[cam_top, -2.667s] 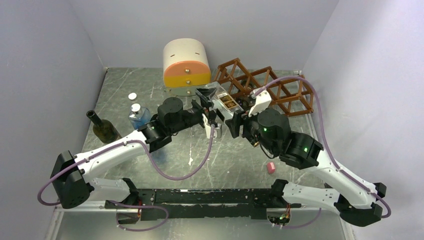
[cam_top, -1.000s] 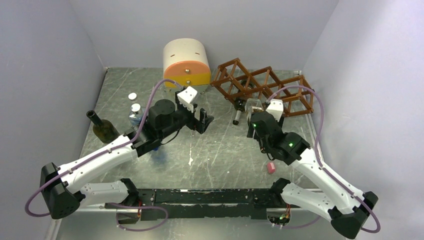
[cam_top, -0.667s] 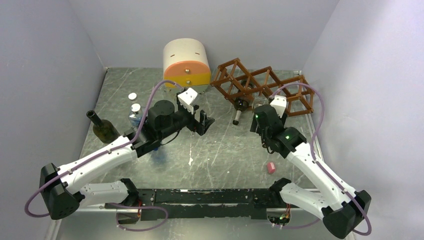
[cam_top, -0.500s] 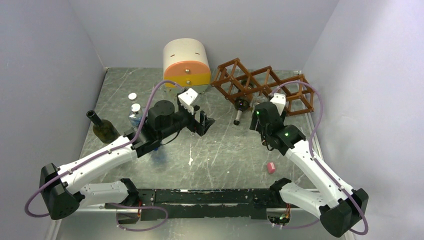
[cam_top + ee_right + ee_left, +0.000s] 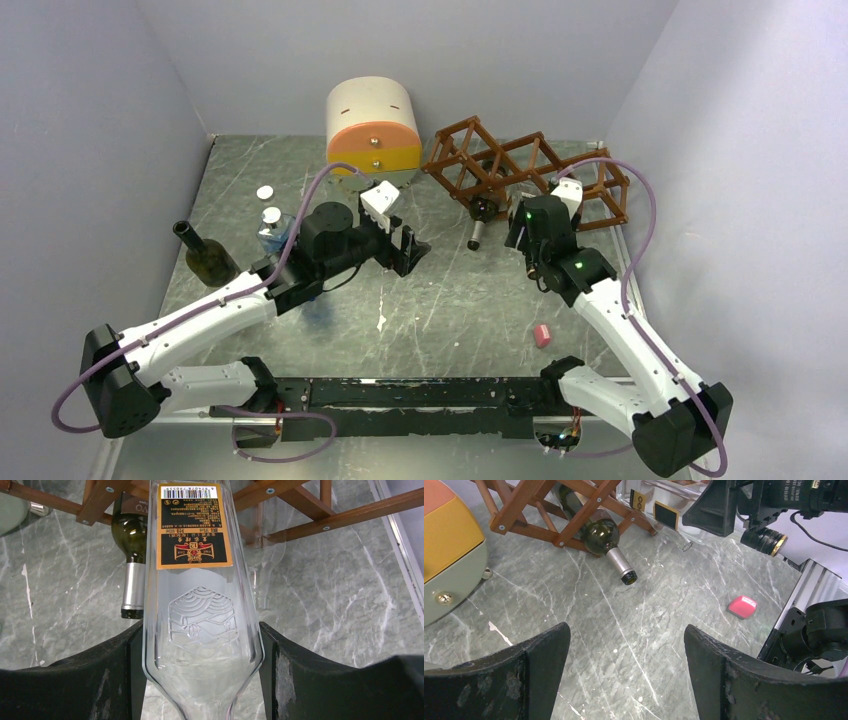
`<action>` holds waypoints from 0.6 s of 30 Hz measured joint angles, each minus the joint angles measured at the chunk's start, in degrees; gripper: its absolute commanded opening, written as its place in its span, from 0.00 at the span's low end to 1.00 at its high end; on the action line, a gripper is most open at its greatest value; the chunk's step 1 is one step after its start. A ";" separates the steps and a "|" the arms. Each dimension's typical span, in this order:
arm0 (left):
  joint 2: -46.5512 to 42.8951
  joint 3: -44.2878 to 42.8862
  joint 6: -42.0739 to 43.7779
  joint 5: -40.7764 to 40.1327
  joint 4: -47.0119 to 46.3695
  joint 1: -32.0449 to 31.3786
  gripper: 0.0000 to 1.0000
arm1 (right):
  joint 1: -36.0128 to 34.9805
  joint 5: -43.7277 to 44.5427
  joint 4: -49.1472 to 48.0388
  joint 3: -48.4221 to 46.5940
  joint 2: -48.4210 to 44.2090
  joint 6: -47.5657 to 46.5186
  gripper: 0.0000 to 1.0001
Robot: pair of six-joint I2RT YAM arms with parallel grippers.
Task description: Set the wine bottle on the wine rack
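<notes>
My right gripper (image 5: 200,625) is shut on the wine bottle (image 5: 197,580), a clear glass bottle with an orange label, gripped at its shoulder. Its base end points into the reddish-brown wine rack (image 5: 350,515), between the bars. From above, the right gripper (image 5: 522,215) is at the front of the wine rack (image 5: 520,165). In the left wrist view the wine bottle (image 5: 659,512) reaches into the wine rack (image 5: 574,525). My left gripper (image 5: 626,630) is open and empty over bare table, left of the rack; from above the left gripper (image 5: 408,245) hangs mid-table.
A dark green bottle (image 5: 478,222) lies in a lower rack cell, neck out; a clear bottle neck (image 5: 262,580) shows beside it. Another green bottle (image 5: 205,258) stands far left, near a plastic bottle (image 5: 275,230) and white caps (image 5: 265,192). The cream-and-orange cabinet (image 5: 373,130) is at the back; a pink block (image 5: 542,335) lies front right.
My right arm has carried the clear bottle back and to the right, up to the rack. The left gripper's fingers have narrowed a little; that arm has drawn back a little and turned its gripper a lot.
</notes>
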State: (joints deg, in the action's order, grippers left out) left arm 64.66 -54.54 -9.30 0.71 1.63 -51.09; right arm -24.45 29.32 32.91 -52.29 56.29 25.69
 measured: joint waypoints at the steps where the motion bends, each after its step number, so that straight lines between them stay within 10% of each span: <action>1: 0.00 0.00 0.00 0.07 0.09 0.00 0.88 | 0.09 -0.02 -0.46 0.24 0.00 0.00 0.00; 18: -0.22 -1.44 -0.57 1.16 4.24 0.00 0.88 | 1.88 1.51 -25.11 13.73 1.62 2.36 0.00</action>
State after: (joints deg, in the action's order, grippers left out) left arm 64.45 -55.99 -9.87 1.87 5.87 -51.09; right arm -22.57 30.83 7.79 -38.57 57.91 28.05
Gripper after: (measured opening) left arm 0.876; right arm 0.695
